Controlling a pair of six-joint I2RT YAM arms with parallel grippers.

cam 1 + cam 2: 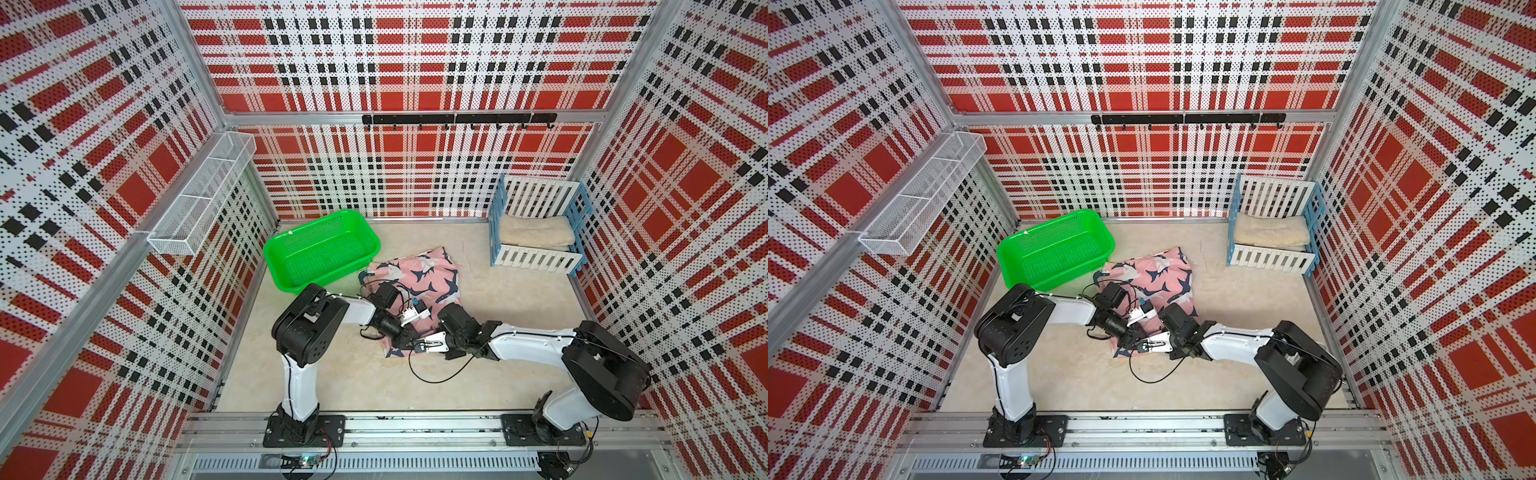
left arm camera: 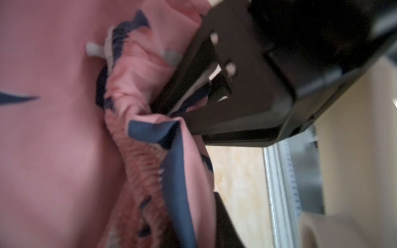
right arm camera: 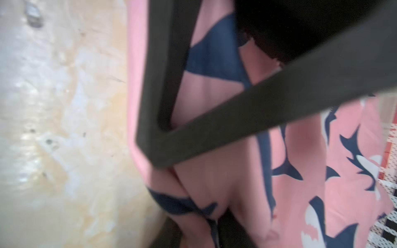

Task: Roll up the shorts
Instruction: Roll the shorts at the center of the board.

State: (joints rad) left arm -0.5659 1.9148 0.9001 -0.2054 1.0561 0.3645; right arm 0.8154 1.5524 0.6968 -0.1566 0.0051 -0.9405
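The shorts (image 1: pixel 419 278) lie mostly flat at the middle of the beige marbled tabletop (image 1: pixel 332 374). The pink, shark-printed cloth runs from a far corner at 12 o'clock down to a near edge at 6 o'clock, and you can see this in both top views (image 1: pixel 1154 278). Both of your arms reach in to that near edge, at about 7 o'clock on the garment. There the left gripper (image 1: pixel 409 338) and the right gripper (image 1: pixel 422 345) meet almost tip to tip over the hem. Your right gripper's jaws are closing on the fabric. In the left wrist view the left gripper's black fingers (image 2: pixel 167 112) are at a bunched fold of the shorts (image 2: pixel 53 128), with navy-and-white print drawn between them. The right wrist view is blurred, but pink cloth (image 3: pixel 300 171) fills it around a dark finger frame. You cannot tell from these pictures whether the left gripper's jaws are spread or closed. Only dark finger edges show in its own wrist view, against the cloth. The green mesh basket (image 1: pixel 282 278) sits at 10 o'clock from the shorts, its near right corner just beside the garment's far left corner. At 2 o'clock, well apart, stands a white-and-blue slatted crate (image 1: pixel 536 259) with a folded beige towel (image 1: pixel 534 235) in it. A white wire shelf (image 1: pixel 199 195) hangs on the wall at 9 o'clock, and a black hook rail (image 1: pixel 457 119) runs along the back wall at 12 o'clock.
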